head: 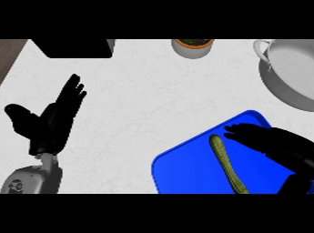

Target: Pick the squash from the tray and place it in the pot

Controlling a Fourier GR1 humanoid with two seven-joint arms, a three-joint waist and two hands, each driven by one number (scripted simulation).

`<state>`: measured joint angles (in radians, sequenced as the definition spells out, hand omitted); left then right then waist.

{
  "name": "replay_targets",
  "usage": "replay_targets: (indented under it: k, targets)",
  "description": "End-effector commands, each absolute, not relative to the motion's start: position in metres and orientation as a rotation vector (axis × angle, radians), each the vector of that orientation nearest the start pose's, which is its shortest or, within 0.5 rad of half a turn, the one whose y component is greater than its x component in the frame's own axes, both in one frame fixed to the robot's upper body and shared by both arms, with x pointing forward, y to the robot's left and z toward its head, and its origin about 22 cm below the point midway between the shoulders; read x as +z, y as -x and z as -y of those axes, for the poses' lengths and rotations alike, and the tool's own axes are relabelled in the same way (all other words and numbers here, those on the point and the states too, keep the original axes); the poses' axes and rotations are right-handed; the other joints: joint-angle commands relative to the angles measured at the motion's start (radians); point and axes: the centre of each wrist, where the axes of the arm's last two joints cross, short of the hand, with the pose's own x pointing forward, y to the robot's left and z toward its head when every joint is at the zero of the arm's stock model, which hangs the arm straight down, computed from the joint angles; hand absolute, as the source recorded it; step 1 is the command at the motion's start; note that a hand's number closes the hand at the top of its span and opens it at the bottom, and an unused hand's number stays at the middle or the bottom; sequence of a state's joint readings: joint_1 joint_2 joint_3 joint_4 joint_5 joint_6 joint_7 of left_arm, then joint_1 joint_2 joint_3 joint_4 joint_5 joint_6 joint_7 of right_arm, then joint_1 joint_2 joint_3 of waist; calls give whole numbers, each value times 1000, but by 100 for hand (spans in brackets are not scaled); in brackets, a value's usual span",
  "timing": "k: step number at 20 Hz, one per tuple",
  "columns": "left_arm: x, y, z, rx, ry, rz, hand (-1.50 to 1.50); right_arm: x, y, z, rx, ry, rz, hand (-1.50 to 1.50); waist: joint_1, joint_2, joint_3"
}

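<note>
right hand (283, 145): lower right of frame, lying over the right part of the tray, fingers stretched out toward upper left, fingertips just beside the top end of the squash; fingers look relaxed, not wrapped round anything; contact with squash cannot tell
squash (226, 164): long thin green one, on the tray, lying diagonal from upper left to lower right, lower end runs to the frame's bottom edge of the scene; not in the pot
tray (186, 168): blue, rounded corners, lower right of frame, turned at an angle on the counter, partly cut by the bottom edge
left hand (52, 123): left side of frame, forearm coming in from lower left, fingers straight and pointing up, thumb out to the left, holds nothing, resting over the counter
counter (139, 100): white marbled top; brown wood strip at far left edge
pot (300, 75): grey metal, upper right of frame, handle at its upper left, cut by the right edge, well apart from the tray's squash
small bowl (193, 47): top centre, orange-brown rim, dark contents, cut by the top
black object (75, 48): upper left, flat dark block, cut by the top
</note>
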<state>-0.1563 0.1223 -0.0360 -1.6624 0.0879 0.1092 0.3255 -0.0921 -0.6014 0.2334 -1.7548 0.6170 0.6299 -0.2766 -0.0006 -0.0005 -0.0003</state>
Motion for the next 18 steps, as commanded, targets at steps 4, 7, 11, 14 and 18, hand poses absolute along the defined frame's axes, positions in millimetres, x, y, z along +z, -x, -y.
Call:
replay_targets:
  k: [4, 7, 11, 14, 18]
  targets:
    - [63, -249, -220, 1, 5, 1475, 0, 79, -258, 269, 1656, 263, 1284, -150, 5, 0, 0]
    - [64, -266, -218, -8, -16, 1471, 0, 51, -239, 252, 1677, 267, 1294, -150, 0, 0, 0]
    - [56, -257, -224, -11, -35, 1472, 0, 54, -251, 261, 1709, 269, 1275, -150, 1, 0, 0]
    - [65, -270, -247, -4, -21, 1460, 0, 51, -261, 256, 1770, 319, 1219, -150, 1, 1, 0]
    - [47, -247, -246, 3, -6, 1466, 0, 60, -263, 245, 1768, 358, 1164, -150, 3, 0, 0]
